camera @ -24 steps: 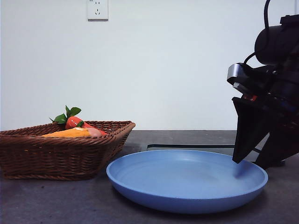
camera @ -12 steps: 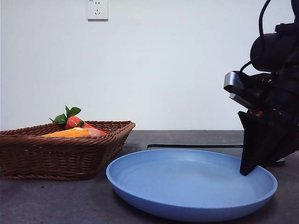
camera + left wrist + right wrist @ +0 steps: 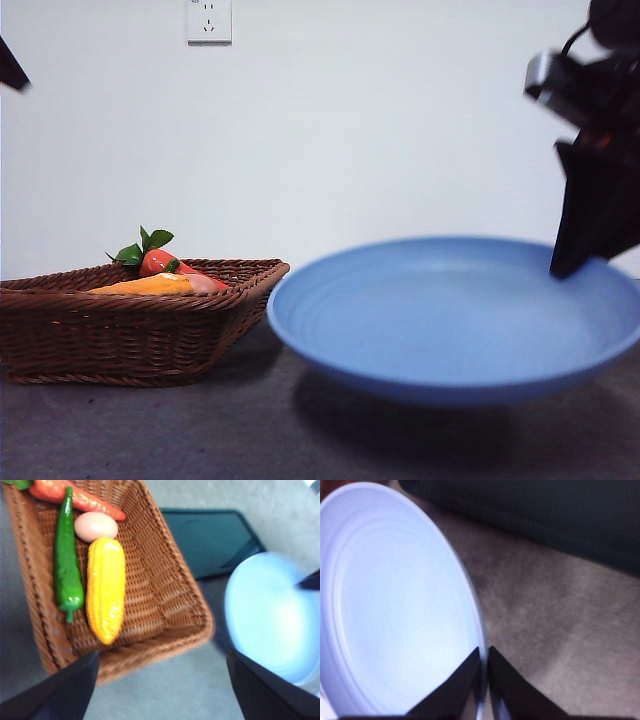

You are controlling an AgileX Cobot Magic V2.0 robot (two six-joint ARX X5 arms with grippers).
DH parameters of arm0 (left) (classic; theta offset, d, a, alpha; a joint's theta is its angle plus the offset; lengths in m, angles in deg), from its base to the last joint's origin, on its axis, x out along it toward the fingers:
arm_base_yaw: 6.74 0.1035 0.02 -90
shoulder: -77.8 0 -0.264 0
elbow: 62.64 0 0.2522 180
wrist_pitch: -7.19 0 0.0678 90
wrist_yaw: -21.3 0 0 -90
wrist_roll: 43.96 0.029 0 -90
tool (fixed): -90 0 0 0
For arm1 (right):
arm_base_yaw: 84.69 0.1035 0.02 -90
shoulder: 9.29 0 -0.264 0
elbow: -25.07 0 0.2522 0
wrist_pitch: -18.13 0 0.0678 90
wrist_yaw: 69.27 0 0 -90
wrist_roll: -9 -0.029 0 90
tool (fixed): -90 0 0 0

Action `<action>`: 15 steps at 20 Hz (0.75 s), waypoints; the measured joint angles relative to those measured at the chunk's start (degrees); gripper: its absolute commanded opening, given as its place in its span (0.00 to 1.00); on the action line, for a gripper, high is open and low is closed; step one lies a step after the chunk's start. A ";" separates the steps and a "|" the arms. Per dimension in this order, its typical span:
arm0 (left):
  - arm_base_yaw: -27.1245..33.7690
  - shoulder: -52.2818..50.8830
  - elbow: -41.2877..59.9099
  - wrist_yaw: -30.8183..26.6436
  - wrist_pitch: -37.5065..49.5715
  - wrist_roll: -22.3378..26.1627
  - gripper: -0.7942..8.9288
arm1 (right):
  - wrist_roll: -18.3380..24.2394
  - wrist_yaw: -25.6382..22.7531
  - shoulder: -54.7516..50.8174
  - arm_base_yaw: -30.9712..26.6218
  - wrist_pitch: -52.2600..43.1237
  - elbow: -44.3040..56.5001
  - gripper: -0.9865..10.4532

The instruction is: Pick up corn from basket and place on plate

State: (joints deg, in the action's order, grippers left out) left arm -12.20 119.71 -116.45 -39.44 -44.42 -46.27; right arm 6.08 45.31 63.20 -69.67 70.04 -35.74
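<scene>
The yellow corn [image 3: 106,595] lies in the brown wicker basket [image 3: 170,605], and shows as an orange strip [image 3: 150,285] over the basket rim [image 3: 130,325] in the front view. High above the basket my left gripper [image 3: 162,680] hangs open with nothing in it; only its black tip [image 3: 10,68] shows in the front view. My right gripper [image 3: 484,652] is shut on the rim of the blue plate [image 3: 395,610]. It holds the plate [image 3: 450,310] tilted in the air at the right, off the table, jaws [image 3: 575,265] at its far right rim.
In the basket with the corn lie a green pepper [image 3: 67,565], a tan egg [image 3: 96,526] and a red fruit with green leaves [image 3: 155,258]. A flat black tray [image 3: 215,540] lies on the grey table behind the plate. A wall outlet [image 3: 209,20] is high up.
My right gripper closed on the plate's rim and lifted it off the table, up and to the right. A black tip of the left arm has appeared at the top left.
</scene>
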 measured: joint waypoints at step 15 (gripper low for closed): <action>-16.00 42.97 -18.53 -23.87 7.69 3.63 0.49 | -1.53 0.31 -8.20 -0.09 3.15 -0.07 0.09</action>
State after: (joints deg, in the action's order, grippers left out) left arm -28.20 162.68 -134.99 -63.31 -36.72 -42.64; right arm 4.55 45.61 55.01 -69.75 73.19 -35.80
